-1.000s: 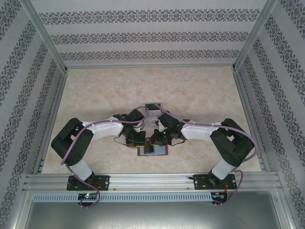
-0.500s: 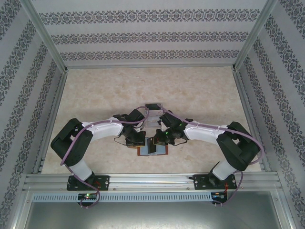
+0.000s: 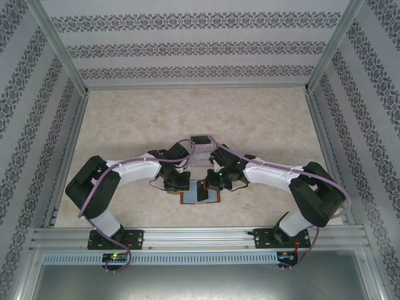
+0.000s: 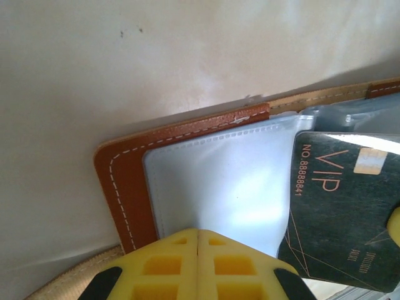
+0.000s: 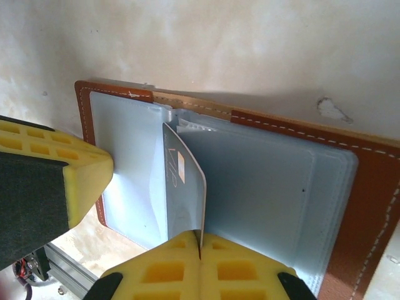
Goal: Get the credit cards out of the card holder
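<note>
The card holder (image 3: 214, 198) lies open near the table's front edge, brown leather (image 4: 125, 181) round grey-blue pockets (image 5: 269, 200). A dark credit card (image 4: 337, 212) printed "VIP" stands on its edge out of the middle pockets (image 5: 184, 187). My right gripper (image 5: 200, 247) is shut on that card's near edge, above the holder's right half (image 3: 215, 181). My left gripper (image 4: 198, 232) is shut, its yellow tips resting on the left grey-blue pocket (image 3: 181, 185) with nothing between them. Any other credit cards are hidden.
A small clear box (image 3: 201, 140) sits just behind the two grippers. The marbled table (image 3: 200, 112) stretches bare to the patterned walls. An aluminium rail (image 3: 200, 236) runs along the front, a little way in front of the holder.
My right gripper has closed fully on the dark card and its elbow has swung out to the right. The left arm and the holder have stayed put.
</note>
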{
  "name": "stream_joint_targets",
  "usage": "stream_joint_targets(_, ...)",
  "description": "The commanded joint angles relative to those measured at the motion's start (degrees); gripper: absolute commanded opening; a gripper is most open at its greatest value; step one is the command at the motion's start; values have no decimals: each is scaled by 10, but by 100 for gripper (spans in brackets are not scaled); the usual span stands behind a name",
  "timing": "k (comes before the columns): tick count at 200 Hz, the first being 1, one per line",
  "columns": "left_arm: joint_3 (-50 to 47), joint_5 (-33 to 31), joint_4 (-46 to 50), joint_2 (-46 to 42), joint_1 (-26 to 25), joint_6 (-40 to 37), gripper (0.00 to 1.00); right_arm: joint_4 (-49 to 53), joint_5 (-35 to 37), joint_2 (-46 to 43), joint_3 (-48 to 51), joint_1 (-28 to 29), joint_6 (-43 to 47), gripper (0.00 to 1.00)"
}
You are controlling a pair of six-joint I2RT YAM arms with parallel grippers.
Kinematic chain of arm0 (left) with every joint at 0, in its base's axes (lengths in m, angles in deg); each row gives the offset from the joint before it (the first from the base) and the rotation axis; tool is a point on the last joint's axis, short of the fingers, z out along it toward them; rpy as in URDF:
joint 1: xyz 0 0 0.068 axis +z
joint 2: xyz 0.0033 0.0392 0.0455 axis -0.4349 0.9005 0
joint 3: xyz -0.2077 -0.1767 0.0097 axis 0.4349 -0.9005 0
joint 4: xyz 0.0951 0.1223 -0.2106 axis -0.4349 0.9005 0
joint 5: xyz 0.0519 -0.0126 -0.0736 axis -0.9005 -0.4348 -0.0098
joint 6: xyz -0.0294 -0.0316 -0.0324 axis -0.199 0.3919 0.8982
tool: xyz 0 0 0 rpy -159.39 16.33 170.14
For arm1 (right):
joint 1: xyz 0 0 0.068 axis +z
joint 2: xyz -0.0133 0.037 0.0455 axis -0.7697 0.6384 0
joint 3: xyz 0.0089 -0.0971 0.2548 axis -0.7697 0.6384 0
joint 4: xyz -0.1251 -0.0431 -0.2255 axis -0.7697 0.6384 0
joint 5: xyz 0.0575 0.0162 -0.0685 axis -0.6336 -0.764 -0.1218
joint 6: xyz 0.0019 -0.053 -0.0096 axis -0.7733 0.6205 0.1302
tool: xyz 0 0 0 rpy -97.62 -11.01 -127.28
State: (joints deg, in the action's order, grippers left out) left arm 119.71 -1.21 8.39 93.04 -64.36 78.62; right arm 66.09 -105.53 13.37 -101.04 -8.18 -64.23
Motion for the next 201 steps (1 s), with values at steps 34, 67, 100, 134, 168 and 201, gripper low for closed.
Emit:
stream_joint_targets(34, -10, -19, 26, -17, -3, -7, 4, 76, 61, -8, -24, 11, 16, 5)
stream_joint_targets(67, -10, -16, 22, -16, -3, -7, 4, 88, 70, -6, -38, 22, 14, 5)
stream_joint_targets(100, -10, -16, 22, -19, -3, -7, 4, 96, 81, -3, -48, 32, 8, 5)
stream_joint_targets(134, -10, -11, 15, -34, -3, -3, 10, 112, 99, 5, -66, 47, -3, 6)
stream_joint_targets(168, -9, -17, 17, -50, -3, -1, 12, 130, 118, 17, -87, 58, -10, 7)
stream_joint_targets(201, -9, -20, 22, -57, -2, -5, 13, 129, 117, 30, -100, 68, -17, 9)
